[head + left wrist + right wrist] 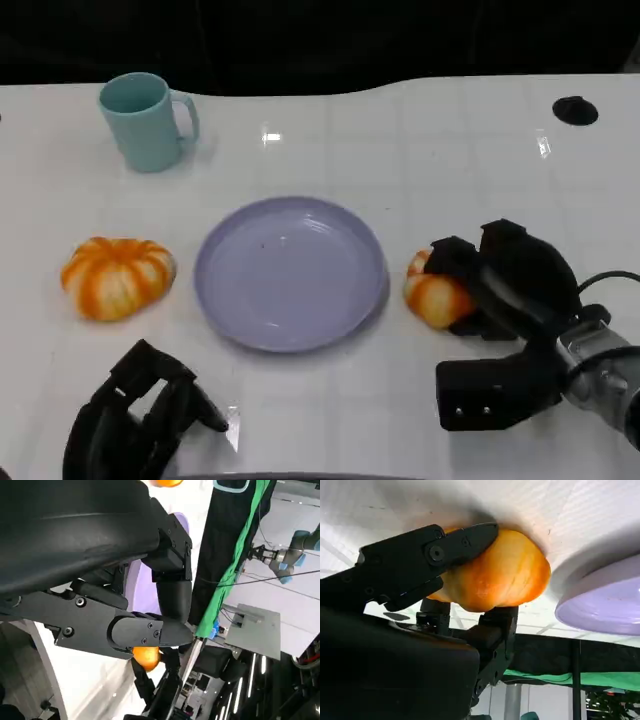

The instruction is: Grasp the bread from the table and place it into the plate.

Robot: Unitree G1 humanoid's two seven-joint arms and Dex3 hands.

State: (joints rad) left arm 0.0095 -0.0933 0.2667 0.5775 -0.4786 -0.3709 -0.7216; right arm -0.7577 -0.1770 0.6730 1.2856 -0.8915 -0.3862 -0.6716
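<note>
Bright even overhead light, small glare spots on the glossy white table (420,180) toward 12 o'clock, soft shadow beside the round lilac plate (290,272) at 4 o'clock, dark backdrop, wrist views blurred on near black casings

A round orange-and-white striped bread (432,295) is seen on the white table just right of the plate (290,272). The plate, a shallow lavender round, lies flat at the table's middle.
</note>
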